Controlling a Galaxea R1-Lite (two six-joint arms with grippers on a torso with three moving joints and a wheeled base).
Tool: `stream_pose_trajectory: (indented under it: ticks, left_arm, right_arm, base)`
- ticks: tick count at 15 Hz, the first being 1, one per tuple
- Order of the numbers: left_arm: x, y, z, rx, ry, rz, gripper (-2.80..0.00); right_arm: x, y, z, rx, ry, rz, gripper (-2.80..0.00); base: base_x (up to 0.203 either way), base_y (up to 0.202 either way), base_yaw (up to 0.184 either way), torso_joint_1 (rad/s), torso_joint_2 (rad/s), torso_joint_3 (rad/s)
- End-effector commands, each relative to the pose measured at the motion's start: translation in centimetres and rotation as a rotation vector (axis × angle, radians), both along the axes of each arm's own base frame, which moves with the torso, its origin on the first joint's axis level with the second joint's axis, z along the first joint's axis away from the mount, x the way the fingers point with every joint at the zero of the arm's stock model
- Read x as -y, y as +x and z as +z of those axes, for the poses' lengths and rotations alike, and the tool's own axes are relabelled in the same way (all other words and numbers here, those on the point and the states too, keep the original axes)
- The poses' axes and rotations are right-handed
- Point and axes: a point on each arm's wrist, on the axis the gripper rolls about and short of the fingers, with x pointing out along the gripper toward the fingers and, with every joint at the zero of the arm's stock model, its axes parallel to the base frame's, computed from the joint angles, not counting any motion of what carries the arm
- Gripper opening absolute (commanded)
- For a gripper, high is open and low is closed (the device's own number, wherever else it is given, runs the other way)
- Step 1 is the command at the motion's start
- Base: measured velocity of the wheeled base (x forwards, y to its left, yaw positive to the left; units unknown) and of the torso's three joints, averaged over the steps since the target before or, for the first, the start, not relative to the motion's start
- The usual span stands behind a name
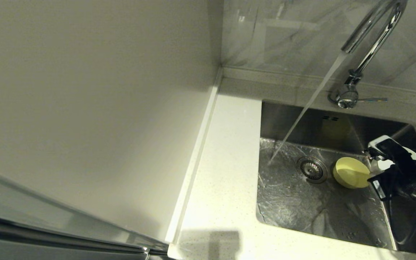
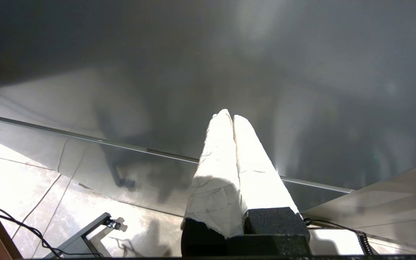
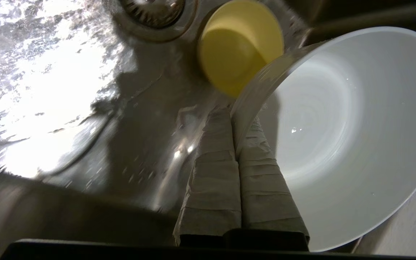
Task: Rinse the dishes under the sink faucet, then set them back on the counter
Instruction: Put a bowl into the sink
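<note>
While water runs — right gripper (image 3: 235, 119) pinching white bowl (image 3: 341, 133)

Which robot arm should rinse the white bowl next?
The right one. Its right gripper is already pinching the white bowl by the rim, low in the sink near the running water. The left gripper is away, closed on nothing.

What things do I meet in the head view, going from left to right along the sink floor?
Counter → falling water stream → drain strainer → pale yellow bowl → right gripper, shut on a white bowl.
</note>
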Motion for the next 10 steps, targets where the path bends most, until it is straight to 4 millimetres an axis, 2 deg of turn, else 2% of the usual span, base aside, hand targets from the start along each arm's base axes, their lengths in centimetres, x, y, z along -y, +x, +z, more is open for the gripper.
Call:
stream_pose_trajectory:
  ticks: [1,7,10]
  left_arm:
    - [0.0,0.0,0.0,0.003,-0.001,0.002,-2.80]
    - [0.0,0.0,0.0,0.003,-0.001,0.001,-2.80]
    - [0.0,0.0,0.0,0.003,-0.001,0.002,-2.80]
  right_arm:
    - [0.0,1.6,-3.3,-0.039,-0.017,0.008,-2.80]
    - [0.0,4.5,-10.0,-0.124,-0.024,0.005,-2.80]
    - [0.1,5.5,-12.2,-0.113,-0.043,-0.019,-2.80]
  base:
    - [0.000,0.000,0.000,0.000,0.00,0.000]
    - [0.000,0.000,0.000,0.000,0.00,0.000]
    - [0.000,0.000,0.000,0.000,0.00,0.000]
